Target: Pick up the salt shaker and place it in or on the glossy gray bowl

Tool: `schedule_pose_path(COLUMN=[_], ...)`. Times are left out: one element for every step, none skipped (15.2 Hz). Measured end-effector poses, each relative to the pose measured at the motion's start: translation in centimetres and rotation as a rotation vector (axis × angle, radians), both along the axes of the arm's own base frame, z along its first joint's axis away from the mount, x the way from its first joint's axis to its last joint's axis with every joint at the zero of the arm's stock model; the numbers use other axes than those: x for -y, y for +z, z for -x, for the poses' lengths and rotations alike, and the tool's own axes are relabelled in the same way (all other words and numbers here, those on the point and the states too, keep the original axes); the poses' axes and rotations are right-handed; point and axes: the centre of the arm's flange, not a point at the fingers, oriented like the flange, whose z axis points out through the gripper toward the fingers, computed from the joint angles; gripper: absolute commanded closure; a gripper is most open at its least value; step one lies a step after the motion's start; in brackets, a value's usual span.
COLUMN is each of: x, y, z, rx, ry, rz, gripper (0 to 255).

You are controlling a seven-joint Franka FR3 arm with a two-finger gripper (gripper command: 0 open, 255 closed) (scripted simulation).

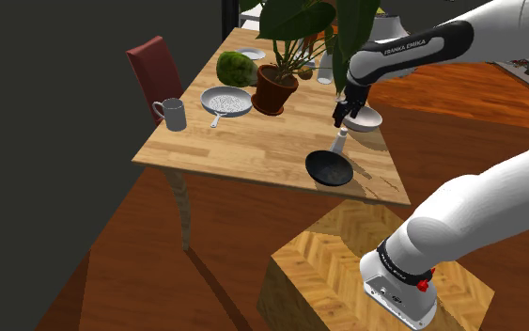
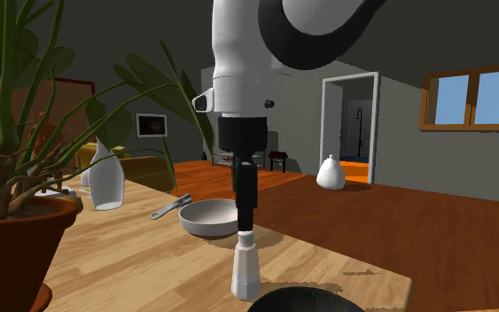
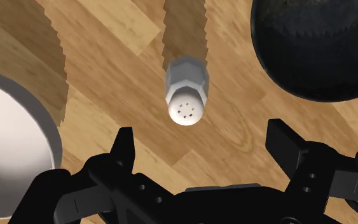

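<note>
While spread jaws hover over the upright salt shaker (image 3: 185,89), a dark bowl (image 1: 330,169) sits at its shoulder-view six o'clock, by the desk (image 1: 253,141) edge.

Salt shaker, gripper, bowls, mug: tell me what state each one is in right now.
salt shaker: upright on the table, not held.
gripper: open, above the shaker, not touching it.
dark bowl: upright, looks empty.
pale bowl: upright, nothing seen inside.
mug: upright on the table.
</note>
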Motion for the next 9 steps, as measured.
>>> schedule_pose_path(x=[0.2, 0.5, 0.5, 0.5, 0.6, 0.6, 0.6, 0.7, 0.7], y=[-0.7, -1.4, -2.1, -2.5, -3.0, -3.6, -4.2, -4.6, -4.8], z=[-0.2, -0.2, -0.3, -0.3, -0.3, -0.3, -0.2, -0.3, -0.3], rx=[-0.003, -0.004, -0.005, -0.005, -0.005, -0.005, -0.005, -0.005, -0.005], ry=[0.001, 0.001, 0.002, 0.002, 0.002, 0.002, 0.002, 0.002, 0.002], rz=[0.0, 0.001, 0.001, 0.001, 0.001, 0.001, 0.001, 0.001, 0.001], gripper=[0, 0, 0, 0, 0, 0, 0, 0, 0])
